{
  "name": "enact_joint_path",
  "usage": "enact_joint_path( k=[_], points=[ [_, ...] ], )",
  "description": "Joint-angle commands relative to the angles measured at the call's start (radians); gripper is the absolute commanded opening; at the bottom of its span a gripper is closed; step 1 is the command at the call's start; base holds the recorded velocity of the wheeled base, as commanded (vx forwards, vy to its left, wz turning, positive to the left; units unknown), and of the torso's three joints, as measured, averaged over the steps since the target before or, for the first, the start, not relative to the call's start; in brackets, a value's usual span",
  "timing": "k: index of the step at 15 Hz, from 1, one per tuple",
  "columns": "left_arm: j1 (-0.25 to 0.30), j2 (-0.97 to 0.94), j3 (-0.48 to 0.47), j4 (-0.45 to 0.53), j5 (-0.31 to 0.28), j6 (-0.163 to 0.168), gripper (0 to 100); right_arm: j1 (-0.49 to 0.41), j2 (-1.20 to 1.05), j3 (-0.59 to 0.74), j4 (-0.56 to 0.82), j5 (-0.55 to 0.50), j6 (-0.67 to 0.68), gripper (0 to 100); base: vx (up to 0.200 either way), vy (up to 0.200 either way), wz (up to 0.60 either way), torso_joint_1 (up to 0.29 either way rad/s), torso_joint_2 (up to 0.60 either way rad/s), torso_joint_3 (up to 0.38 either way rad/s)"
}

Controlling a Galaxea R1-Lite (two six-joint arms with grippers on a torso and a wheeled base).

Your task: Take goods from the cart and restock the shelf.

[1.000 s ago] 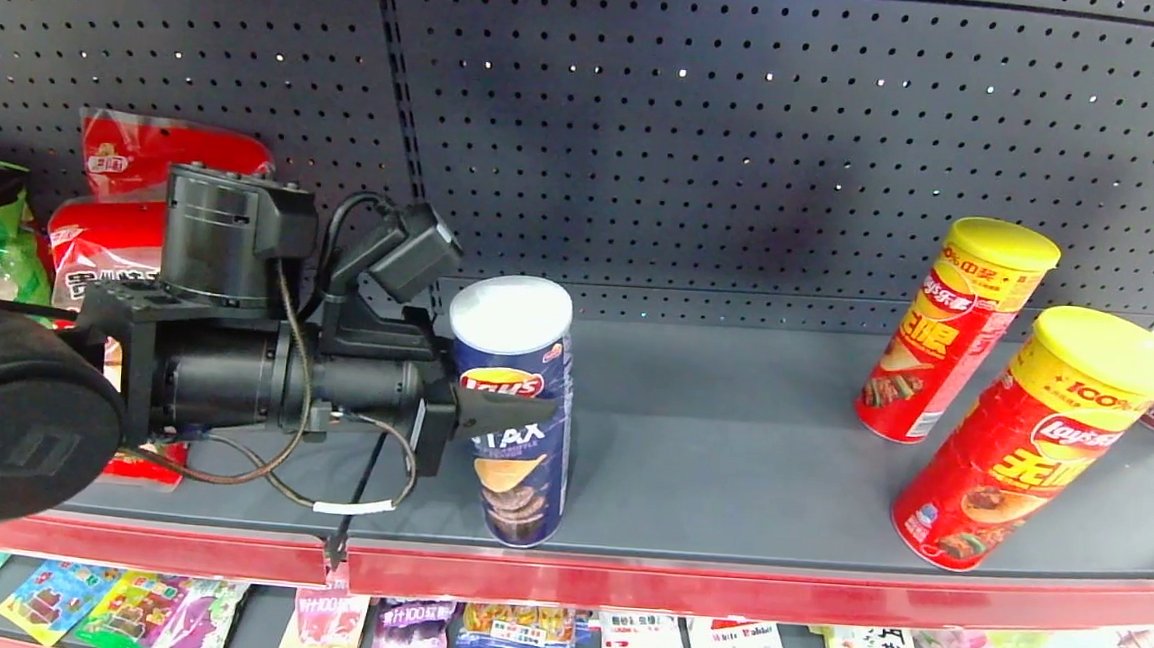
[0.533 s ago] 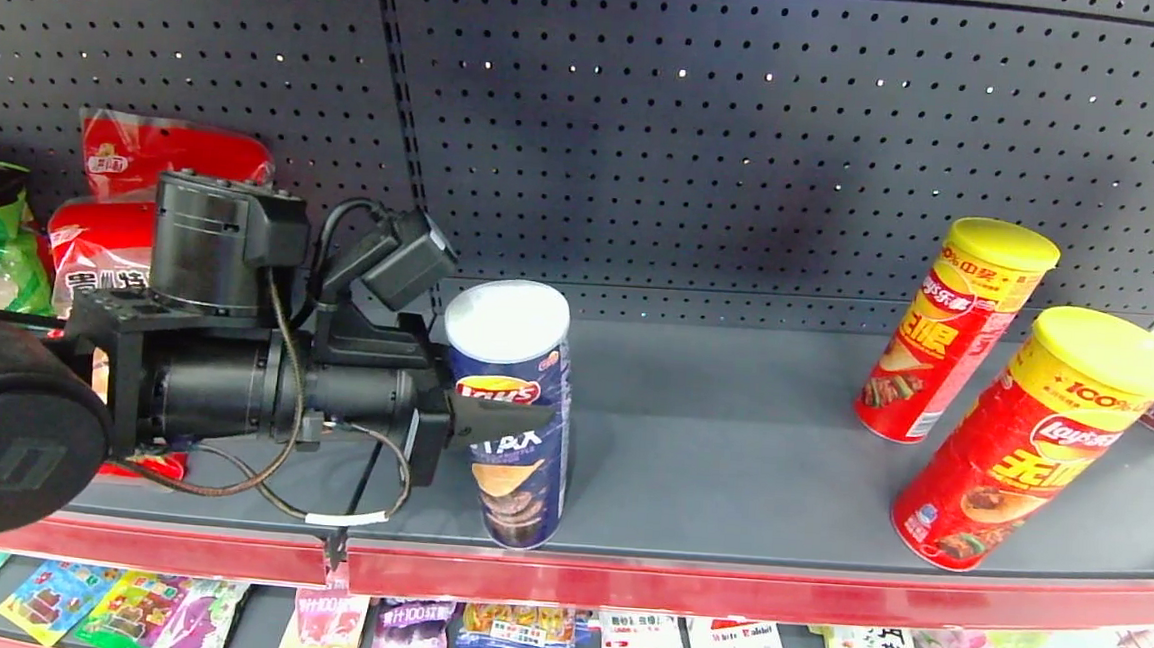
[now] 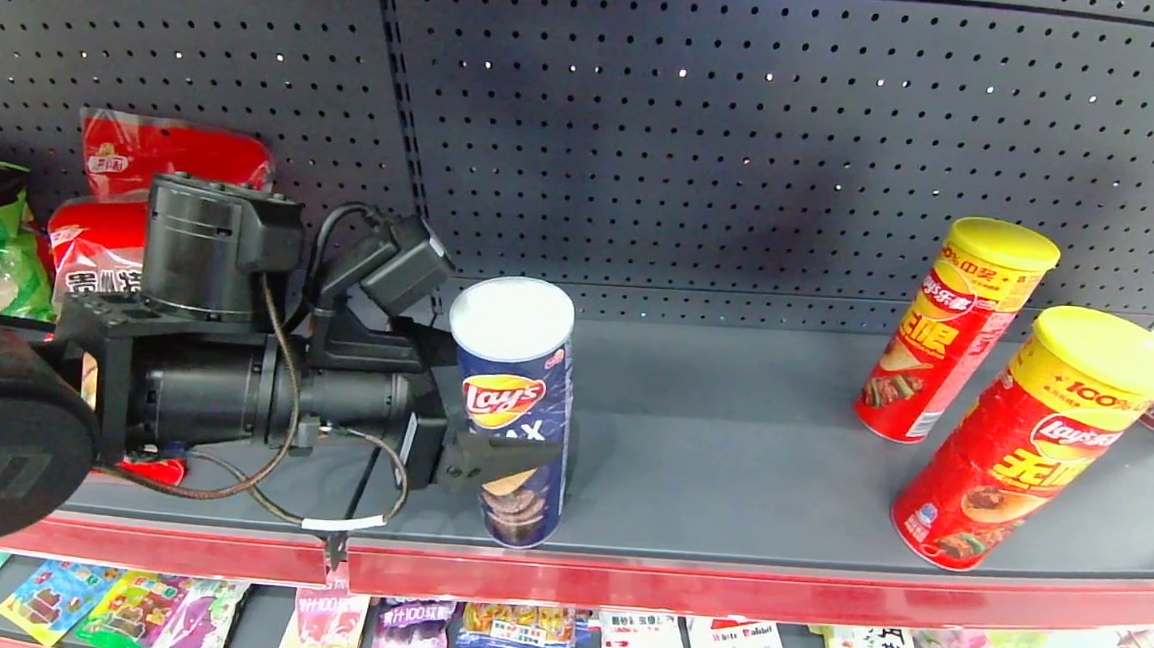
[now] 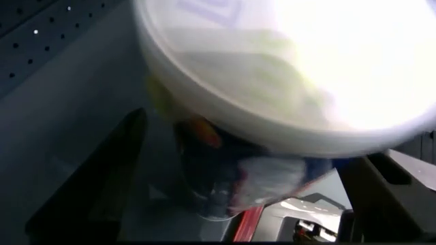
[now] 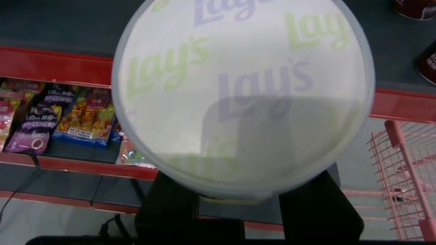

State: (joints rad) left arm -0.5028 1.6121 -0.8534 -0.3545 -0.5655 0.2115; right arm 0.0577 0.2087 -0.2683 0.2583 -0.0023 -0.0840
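A blue chips can (image 3: pixel 517 411) with a white lid stands upright near the front edge of the grey shelf (image 3: pixel 729 454). My left gripper (image 3: pixel 540 434) comes in from the left and straddles its lower half. It is open: the near finger (image 3: pixel 499 452) lies across the can's front, and the far finger is hidden behind the can. In the left wrist view the same can (image 4: pixel 286 75) sits between the spread fingers of the left gripper (image 4: pixel 238 197). My right gripper (image 5: pixel 238 214) is shut on a second chips can, whose white lid (image 5: pixel 242 88) faces the camera, in front of the shelf's red edge.
Two red chips cans with yellow lids (image 3: pixel 957 327) (image 3: pixel 1036 437) stand at the shelf's right. Red and green snack bags (image 3: pixel 144 197) crowd the far left behind the arm. Between the blue and red cans the shelf is bare. Packets (image 3: pixel 518 641) fill the lower shelf. A pink cart (image 5: pixel 409 184) is below.
The left gripper's near finger has slid down the blue can, from its label to its lower part, and the arm has drawn back slightly left. The can stays standing in place.
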Motion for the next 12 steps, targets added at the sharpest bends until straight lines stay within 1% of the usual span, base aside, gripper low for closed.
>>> enact_joint_path(
  k=[1,4,5,7,12],
  points=[
    [0.000,-0.031,0.025,-0.001,0.012,-0.003,100,0.001,0.018,-0.003,-0.004,0.012,0.000,0,0.000,0.000,0.00,0.000,0.00,0.000],
    [0.007,-0.121,0.122,-0.001,0.038,-0.006,100,0.001,0.054,-0.011,-0.010,0.050,0.000,0,0.000,0.000,0.00,0.000,0.00,0.000],
    [0.009,-0.138,0.137,-0.001,0.039,-0.006,100,0.001,0.055,-0.008,-0.010,0.056,0.000,0,0.000,0.000,0.00,0.000,0.00,0.000],
    [0.015,-0.218,0.197,0.000,0.039,-0.007,100,0.001,0.057,0.000,-0.008,0.068,0.000,0,0.000,0.000,0.00,0.000,0.00,0.000],
    [0.058,-0.359,0.336,0.000,0.039,-0.009,100,0.001,0.063,-0.005,-0.008,0.081,-0.003,0,0.000,0.000,0.00,0.000,0.00,0.000]
  ],
)
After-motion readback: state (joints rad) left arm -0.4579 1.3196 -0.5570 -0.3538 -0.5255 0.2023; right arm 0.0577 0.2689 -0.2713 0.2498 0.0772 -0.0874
